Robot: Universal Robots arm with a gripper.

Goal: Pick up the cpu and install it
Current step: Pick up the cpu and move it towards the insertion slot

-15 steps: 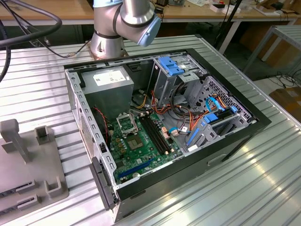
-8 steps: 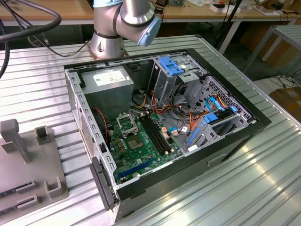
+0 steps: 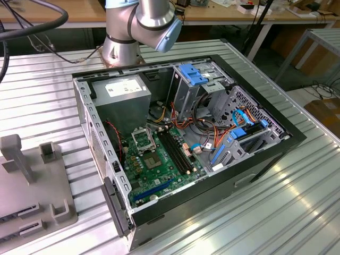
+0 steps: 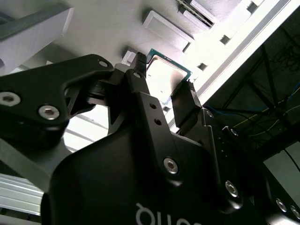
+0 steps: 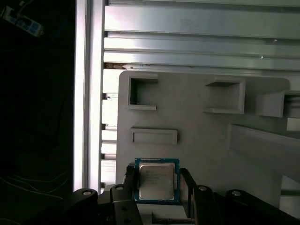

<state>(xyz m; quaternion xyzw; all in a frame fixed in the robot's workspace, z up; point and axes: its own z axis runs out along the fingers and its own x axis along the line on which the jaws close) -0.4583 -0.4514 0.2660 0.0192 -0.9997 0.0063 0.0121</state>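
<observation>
The small flat square cpu with silver-grey metal top and green rim (image 5: 157, 180) is seen over the pale grey moulded plastic holder tray (image 5: 197, 140). It is pinched at two opposite edges by the black gripper (image 5: 158, 173), whose fingers are clamped onto it. The cpu is judged light, rigid, smooth-topped and fragile underneath, so only the edges should be gripped.

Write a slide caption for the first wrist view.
Gripper clamps the cpu by two opposite edges over the grey tray.
</observation>
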